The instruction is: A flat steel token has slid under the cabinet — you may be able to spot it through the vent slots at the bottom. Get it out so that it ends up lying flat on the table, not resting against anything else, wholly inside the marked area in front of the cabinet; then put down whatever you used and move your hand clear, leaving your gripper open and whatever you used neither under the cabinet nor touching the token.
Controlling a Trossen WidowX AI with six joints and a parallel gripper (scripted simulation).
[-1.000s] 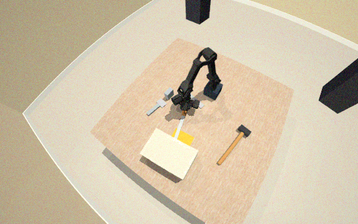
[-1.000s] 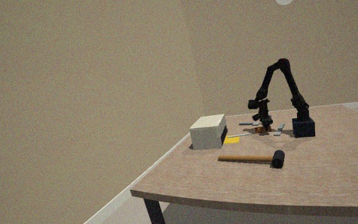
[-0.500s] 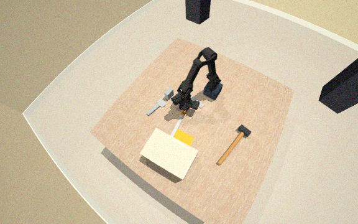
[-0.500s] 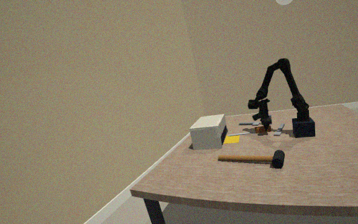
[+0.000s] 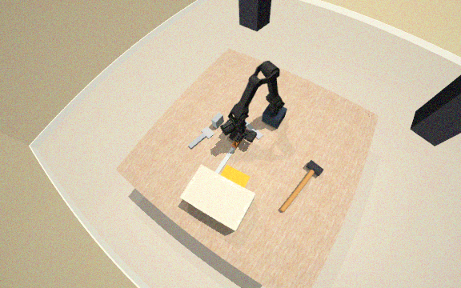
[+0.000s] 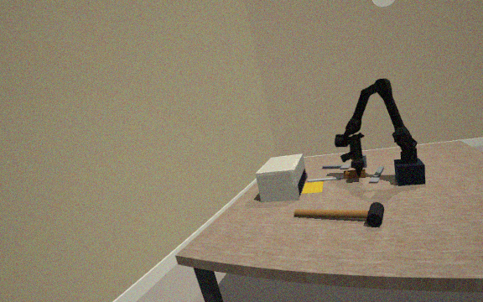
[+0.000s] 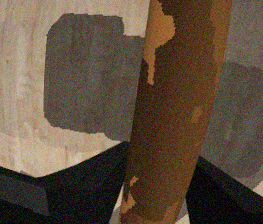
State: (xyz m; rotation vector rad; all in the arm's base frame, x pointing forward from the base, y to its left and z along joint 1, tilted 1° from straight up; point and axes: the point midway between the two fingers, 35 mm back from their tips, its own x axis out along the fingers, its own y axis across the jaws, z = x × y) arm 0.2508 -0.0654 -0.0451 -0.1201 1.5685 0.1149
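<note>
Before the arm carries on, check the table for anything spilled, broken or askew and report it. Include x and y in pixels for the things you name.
Nothing looks spilled, broken or clearly out of place. The black-headed hammer with a wooden handle (image 5: pixel 297 191) (image 6: pixel 331 214) lies flat, whole, apart from the white box-shaped cabinet (image 5: pixel 218 196) (image 6: pixel 278 186). Whether the steel token is damaged, I cannot tell; it isn't visible.

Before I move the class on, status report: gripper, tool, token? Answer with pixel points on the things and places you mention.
Gripper (image 5: pixel 236 141) (image 6: pixel 359 175) (image 7: pixel 158 153) shut on orange handle (image 5: pixel 235 144) (image 6: pixel 350 174) (image 7: pixel 174 110); its pale blade (image 5: pixel 225 161) (image 6: pixel 323 179) reaches toward cabinet (image 5: pixel 218 196) (image 6: pixel 279 184). Token not seen. Mallet (image 5: pixel 298 190) (image 6: pixel 334 214) well aside.
</note>
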